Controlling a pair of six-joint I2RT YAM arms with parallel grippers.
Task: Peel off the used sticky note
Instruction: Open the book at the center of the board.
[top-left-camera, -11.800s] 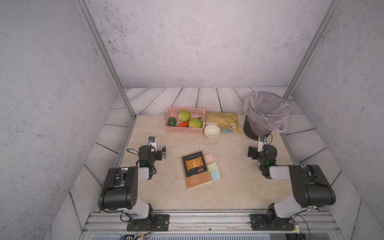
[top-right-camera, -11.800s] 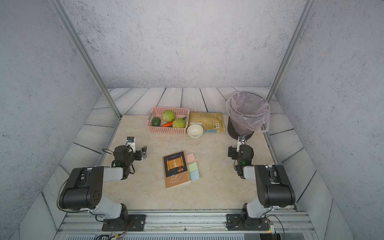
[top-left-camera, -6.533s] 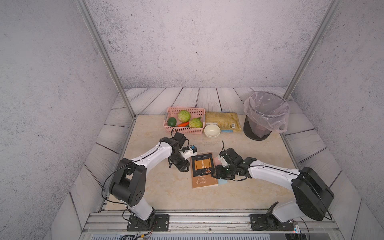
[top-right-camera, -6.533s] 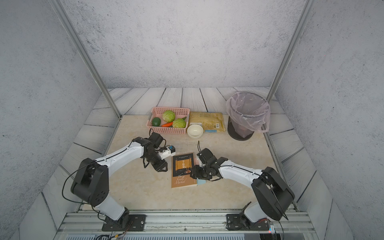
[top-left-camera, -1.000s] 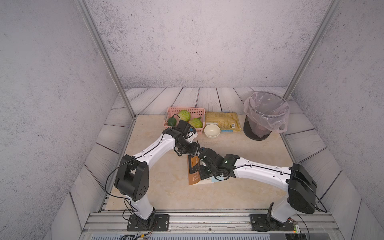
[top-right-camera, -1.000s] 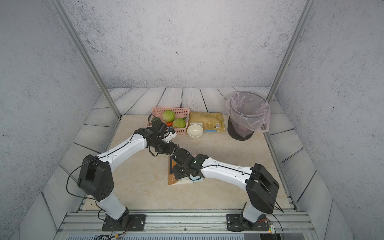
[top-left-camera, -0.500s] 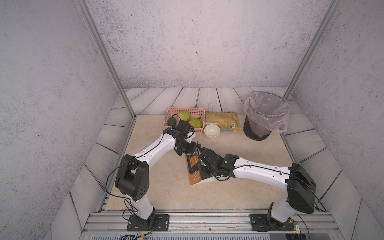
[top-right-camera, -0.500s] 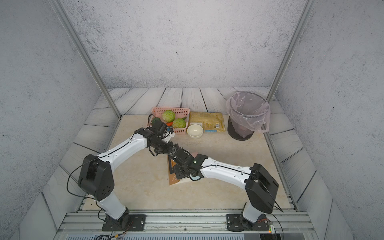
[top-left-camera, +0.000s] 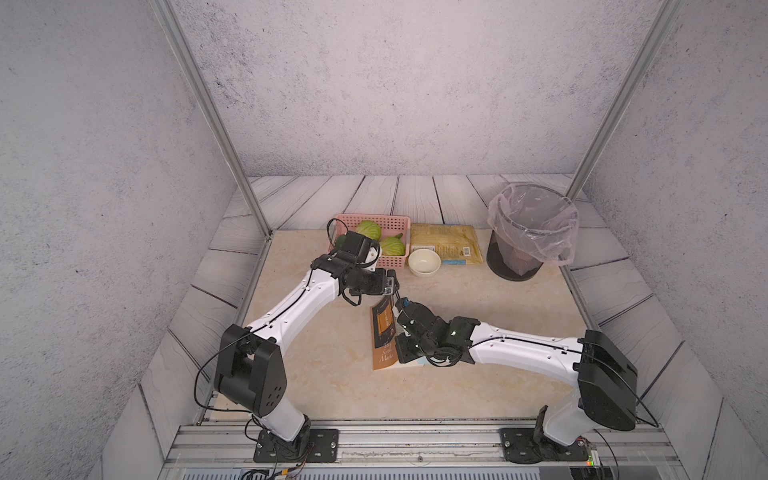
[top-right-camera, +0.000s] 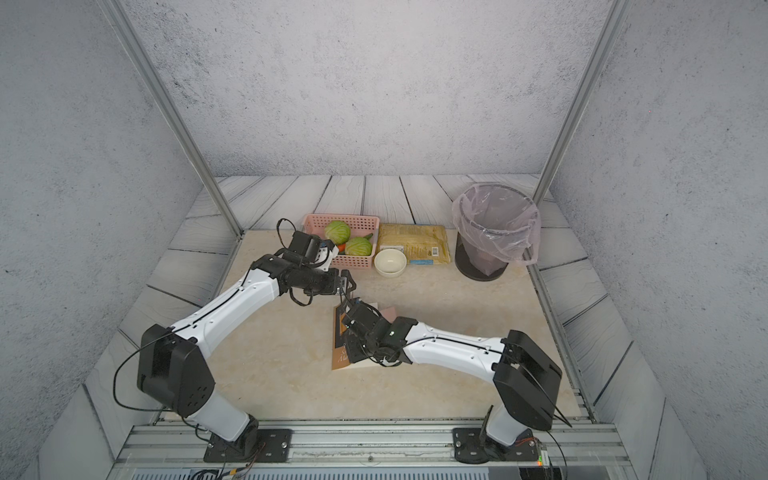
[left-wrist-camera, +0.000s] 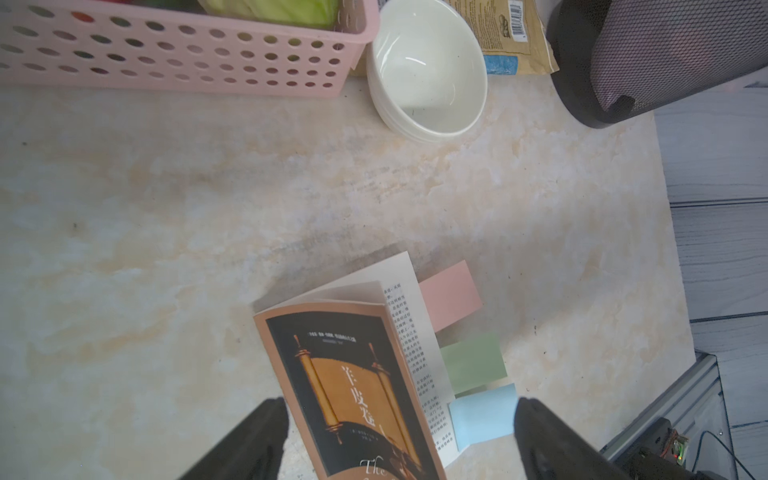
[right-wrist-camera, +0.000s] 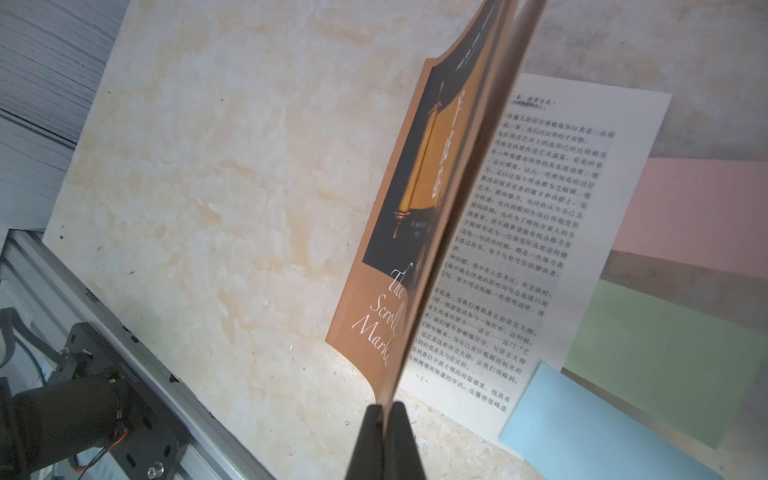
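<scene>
Both arms had come in from the near corners since the book (top-left-camera: 382, 332) lay shut: my right pincer (right-wrist-camera: 384, 415) stayed clenched on the cover (left-wrist-camera: 353, 374), tilting it up off the page (right-wrist-camera: 519, 232), and my left pincer (left-wrist-camera: 399, 411) hung released over the book's 12 o'clock end. The pink note (left-wrist-camera: 451, 297), green note (left-wrist-camera: 473, 361) and blue note (left-wrist-camera: 484, 415) ran 12-to-6 along the page's 3 o'clock edge, about 4 o'clock from the left pincer, the nearer free one. The basket (left-wrist-camera: 187, 62) held greens (top-left-camera: 368, 230); the bowl (left-wrist-camera: 428, 75) was empty.

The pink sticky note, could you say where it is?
In the left wrist view, the pink sticky note juts from the book's page edge toward the robot's right, beside the green note.
</scene>
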